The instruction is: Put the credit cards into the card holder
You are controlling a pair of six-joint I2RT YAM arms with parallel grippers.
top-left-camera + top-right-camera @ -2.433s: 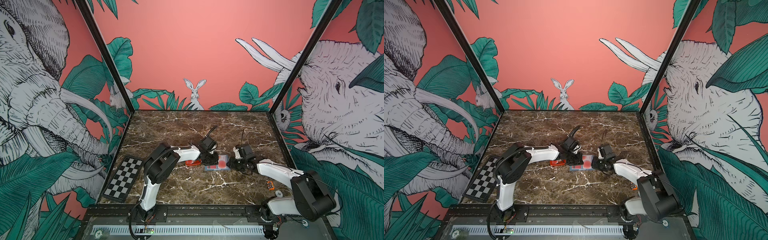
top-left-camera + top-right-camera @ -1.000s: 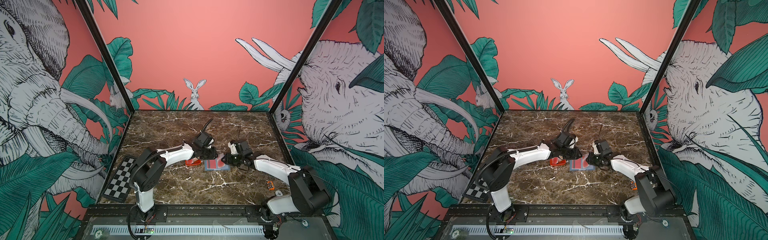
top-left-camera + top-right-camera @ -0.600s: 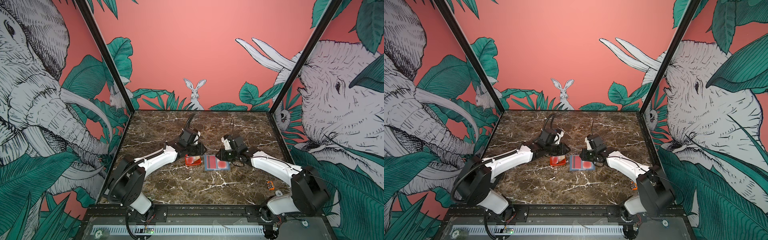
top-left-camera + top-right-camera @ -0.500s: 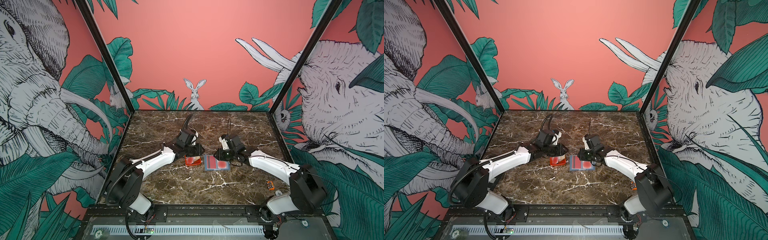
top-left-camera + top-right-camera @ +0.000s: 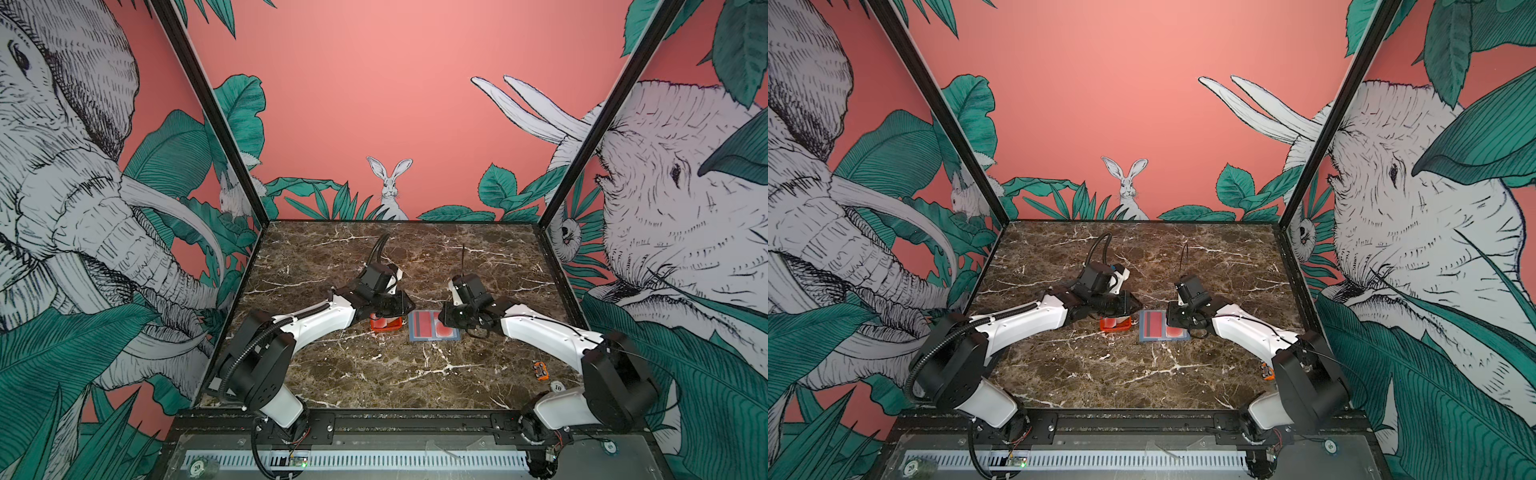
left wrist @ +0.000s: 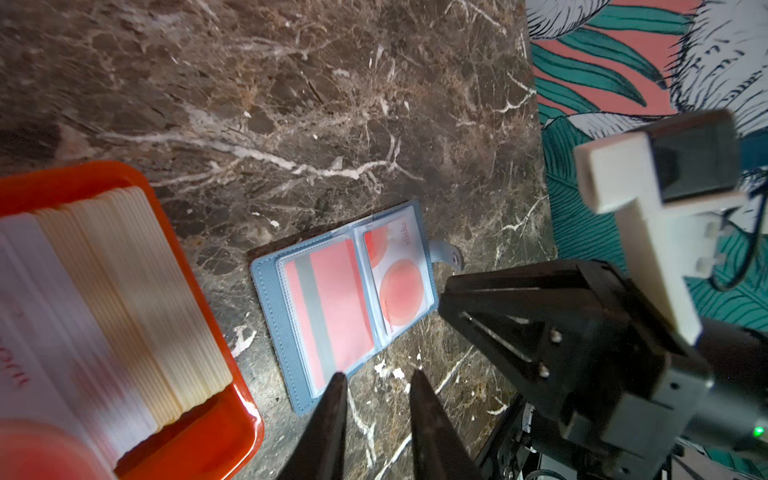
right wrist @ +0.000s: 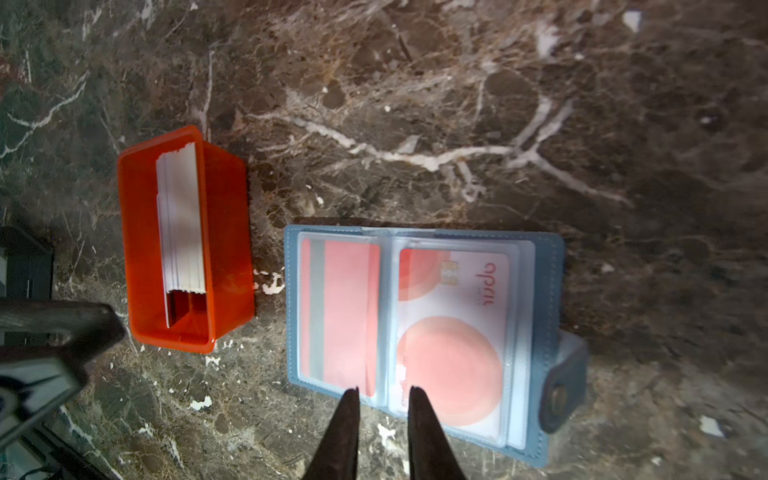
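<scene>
Both top views reach me bright, evenly lit and sharp, with wide-angle stretch toward the edges. My wrist views are dimmer. The marble table (image 7: 436,137) darkens at the corners. The credit cards (image 6: 124,291) nearest the left wrist lens smear. The card holder (image 7: 548,270) sleeves carry soft white glare.

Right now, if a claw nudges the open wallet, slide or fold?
Probably slides: the wallet lies flat on a smooth marble table. Likely floppy: it hinges at a middle fold, so lifting one edge may close it. Clear sleeves look glossy, possibly slippery.
</scene>
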